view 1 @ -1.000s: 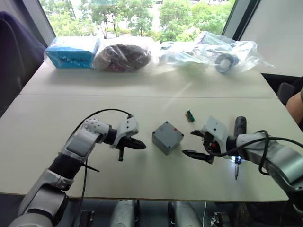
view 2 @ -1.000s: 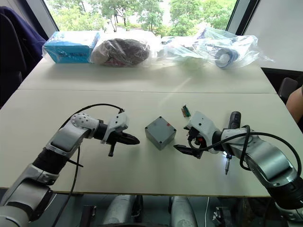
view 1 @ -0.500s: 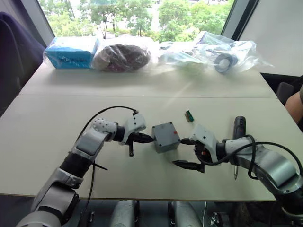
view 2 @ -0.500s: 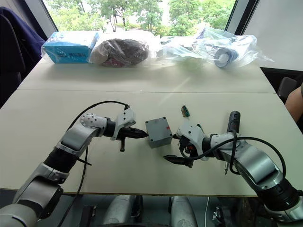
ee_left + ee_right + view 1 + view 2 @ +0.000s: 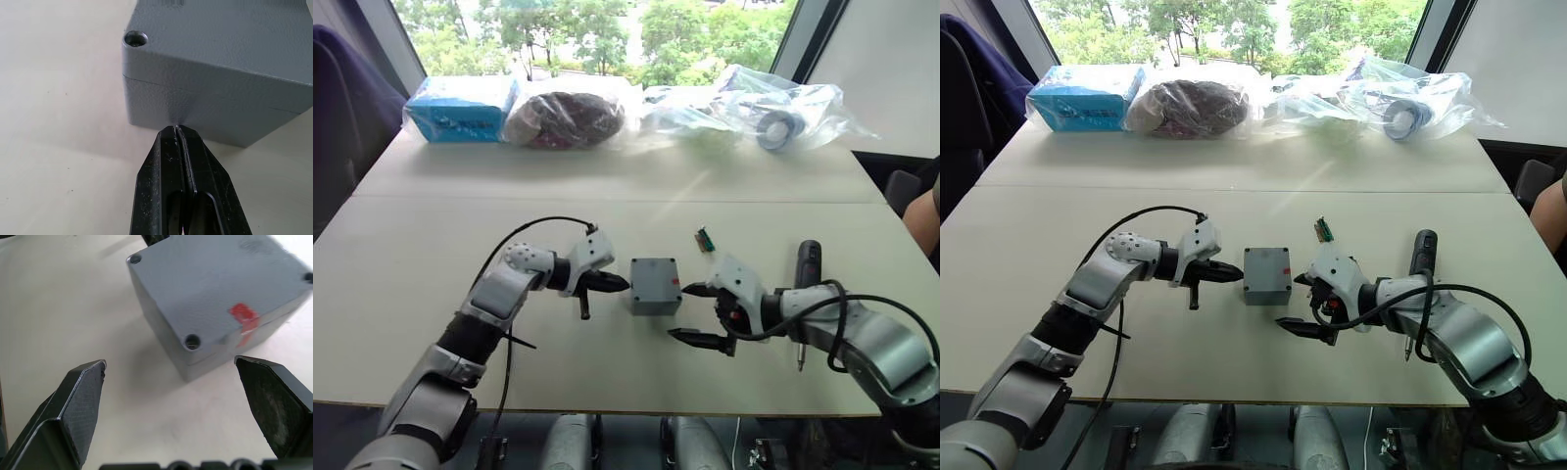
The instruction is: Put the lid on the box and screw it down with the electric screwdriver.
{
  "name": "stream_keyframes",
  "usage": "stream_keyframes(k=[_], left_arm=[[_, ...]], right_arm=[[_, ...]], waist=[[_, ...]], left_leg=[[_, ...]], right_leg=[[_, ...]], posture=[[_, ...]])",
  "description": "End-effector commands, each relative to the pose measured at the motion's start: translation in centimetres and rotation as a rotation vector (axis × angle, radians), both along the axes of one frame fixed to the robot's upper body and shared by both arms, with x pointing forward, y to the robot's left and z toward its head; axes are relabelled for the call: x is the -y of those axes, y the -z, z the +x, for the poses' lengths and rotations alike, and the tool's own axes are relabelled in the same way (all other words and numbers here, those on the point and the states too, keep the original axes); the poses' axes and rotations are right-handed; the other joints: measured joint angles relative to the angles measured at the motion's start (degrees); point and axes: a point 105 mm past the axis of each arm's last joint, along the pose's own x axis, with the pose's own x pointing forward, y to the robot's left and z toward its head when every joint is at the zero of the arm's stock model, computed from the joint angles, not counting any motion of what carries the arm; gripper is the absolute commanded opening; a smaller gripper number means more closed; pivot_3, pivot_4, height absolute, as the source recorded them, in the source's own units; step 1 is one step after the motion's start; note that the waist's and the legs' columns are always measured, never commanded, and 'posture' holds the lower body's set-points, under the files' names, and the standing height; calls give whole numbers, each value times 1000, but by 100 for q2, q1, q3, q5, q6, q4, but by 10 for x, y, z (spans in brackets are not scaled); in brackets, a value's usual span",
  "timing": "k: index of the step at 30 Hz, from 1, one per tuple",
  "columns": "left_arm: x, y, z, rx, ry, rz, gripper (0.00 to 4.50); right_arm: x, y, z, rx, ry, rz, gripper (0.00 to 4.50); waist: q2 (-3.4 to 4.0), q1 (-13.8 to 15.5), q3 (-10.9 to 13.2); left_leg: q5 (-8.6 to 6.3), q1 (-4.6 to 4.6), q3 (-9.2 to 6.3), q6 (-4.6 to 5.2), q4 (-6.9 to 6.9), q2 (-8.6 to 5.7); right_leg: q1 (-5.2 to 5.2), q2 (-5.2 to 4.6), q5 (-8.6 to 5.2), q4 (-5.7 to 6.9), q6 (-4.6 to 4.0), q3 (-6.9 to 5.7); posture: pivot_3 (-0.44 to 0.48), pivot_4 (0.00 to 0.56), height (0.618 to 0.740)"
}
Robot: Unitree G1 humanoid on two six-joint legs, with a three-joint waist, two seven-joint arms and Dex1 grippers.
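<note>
The lid (image 5: pixel 215 289) is already sitting on the box (image 5: pixel 654 285), a seam running between them in the left wrist view, so the step in hand looks like squaring and steadying the box before any screwing begins. The box is standing at the middle of the head view, on the near part of the table (image 5: pixel 431 245).

The left gripper (image 5: pixel 607 283) is reaching in from the left of the frame with its forearm angled up toward the centre; its two fingers are pressed together into one point, and that point is resting against the box's left wall, or sitting just beside it. The right gripper (image 5: pixel 692 313) is coming in from the right, low over the table, with its fingers spread wide apart and holding nothing; one tip is lying near the box's right wall, the other nearer the front edge of the table.

The screwdriver (image 5: pixel 806 299) is lying on the table at the right of the frame, beyond the right wrist, untouched.

Next, judging from this, the right gripper needs to go to the small green item beside the box while the left one is pulling back from the box.
</note>
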Motion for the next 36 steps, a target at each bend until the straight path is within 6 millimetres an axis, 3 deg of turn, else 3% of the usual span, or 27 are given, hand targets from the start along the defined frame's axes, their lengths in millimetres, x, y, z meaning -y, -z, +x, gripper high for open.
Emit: stream_keyframes(k=[1,5,9,12,16,22,28,31,35,36], left_arm=[[-4,-25,4,20,-10,-74,0],[-11,-50,8,-12,-33,-163,0],[-14,-79,18,-5,-76,-263,0],[-11,-90,21,1,-76,-304,0],[-8,-89,19,14,-71,-292,0],[-9,-84,13,15,-80,-281,0],[-11,-79,8,4,-88,-272,0],[-10,-77,8,4,-89,-265,0],[-10,-75,8,4,-89,-261,0],[-10,-75,8,5,-89,-260,0]], right_arm=[[4,-28,-5,45,-17,43,4481],[19,-60,1,60,37,156,4481],[40,-81,41,173,219,248,4481],[58,-69,84,259,407,215,4481],[61,-48,113,264,496,203,4481],[58,-23,128,238,530,204,4481],[52,-16,132,235,524,223,4481],[50,-12,138,242,538,219,3802],[49,-13,143,253,550,219,2386],[49,-13,144,256,555,220,2386]], waist=[[0,-4,0],[0,-11,0],[-6,-12,-3],[-8,-13,-6],[-7,-30,-6],[-7,-50,-6],[-7,-53,-6],[-7,-58,-6],[-6,-59,-6],[-6,-59,-6]], left_leg=[[0,0,0,0,0,0],[0,1,-2,0,0,2],[2,4,-2,-3,7,2],[2,12,3,-4,7,-9],[7,12,13,-12,6,-13],[22,12,21,-37,3,-10],[22,12,21,-37,3,-7],[22,12,21,-38,3,-8],[22,13,21,-38,3,-8],[23,13,21,-39,3,-9]], right_leg=[[0,0,0,0,0,0],[-1,1,0,4,0,0],[-1,0,0,18,0,0],[2,1,0,24,0,3],[-6,1,-1,46,0,12],[-15,4,-1,52,0,22],[-15,4,-1,53,0,22],[-15,4,-1,53,0,22],[-15,4,-1,53,0,22],[-15,4,-1,54,0,22]], posture=[[0,150,740],[0,150,740],[0,150,740],[0,150,740],[0,150,740],[0,150,740],[0,150,740],[0,150,740],[0,150,740],[0,150,740]])
